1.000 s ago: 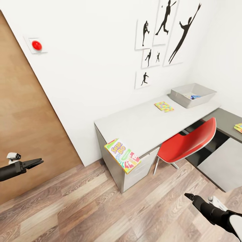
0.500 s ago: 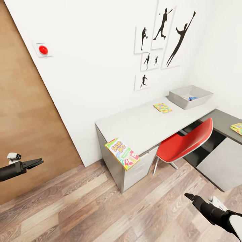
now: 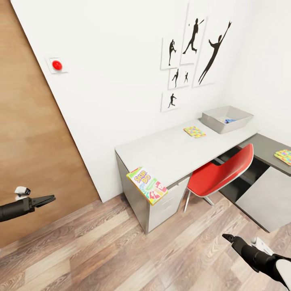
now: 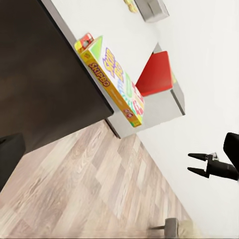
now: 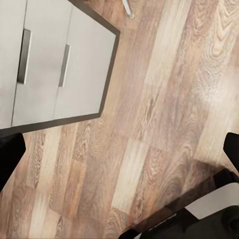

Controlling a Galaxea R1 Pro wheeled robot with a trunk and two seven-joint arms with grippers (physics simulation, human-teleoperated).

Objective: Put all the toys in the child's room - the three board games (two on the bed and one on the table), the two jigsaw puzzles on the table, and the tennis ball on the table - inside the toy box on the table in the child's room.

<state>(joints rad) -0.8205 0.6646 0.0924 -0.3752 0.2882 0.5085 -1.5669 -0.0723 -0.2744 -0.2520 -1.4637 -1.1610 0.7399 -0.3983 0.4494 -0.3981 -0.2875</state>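
Note:
A green-edged SKIP-BO board game lies at the near corner of the table, jutting over its edge; the left wrist view has it too. One jigsaw puzzle lies flat further along the table. The pale grey toy box stands at the table's far end with something blue inside. A second jigsaw puzzle rests on the lower dark grey cabinet. My left gripper hangs over the floor by the door, open and empty. My right gripper is low over the floor, open and empty.
A red chair is tucked under the table between the white drawers and the dark cabinet. A brown door fills the left side. Wood plank floor stretches between me and the table. Black sport prints hang above.
The whole view has shifted slightly, so the camera moved. The things on the table lie as before. My left gripper sits a little lower in the picture.

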